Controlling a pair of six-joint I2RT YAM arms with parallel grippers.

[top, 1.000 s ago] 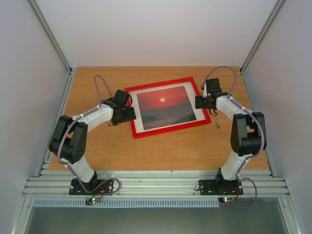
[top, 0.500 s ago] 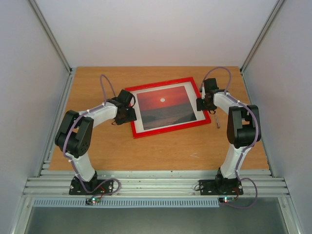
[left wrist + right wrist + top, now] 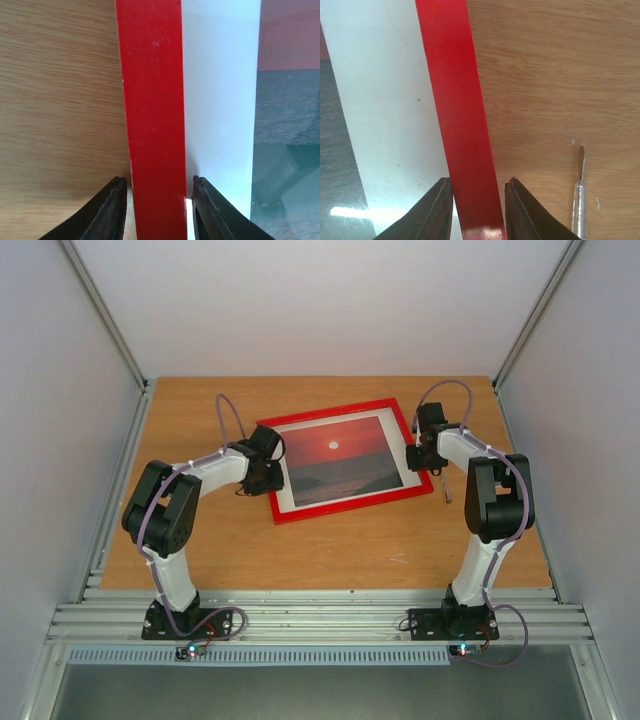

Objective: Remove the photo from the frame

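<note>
The red frame (image 3: pixel 345 503) lies flat on the wooden table, with the sunset photo (image 3: pixel 335 455) inside it behind a white margin. My left gripper (image 3: pixel 270 472) is down at the frame's left side. In the left wrist view its jaws (image 3: pixel 159 187) straddle the red bar (image 3: pixel 152 100), and a slim gap shows on each side. My right gripper (image 3: pixel 415 455) is at the frame's right side. There its jaws (image 3: pixel 478 186) flank the red bar (image 3: pixel 455 100) just as narrowly. Part of the photo (image 3: pixel 287 100) shows beyond the margin.
A small clear-handled screwdriver (image 3: pixel 447 490) lies on the table just right of the frame, close to my right gripper, and it shows as well in the right wrist view (image 3: pixel 579 200). White walls enclose the table (image 3: pixel 300 550) on three sides.
Both grippers have come down onto the frame's side bars and their jaws have narrowed around them. The frame and photo have not moved.
</note>
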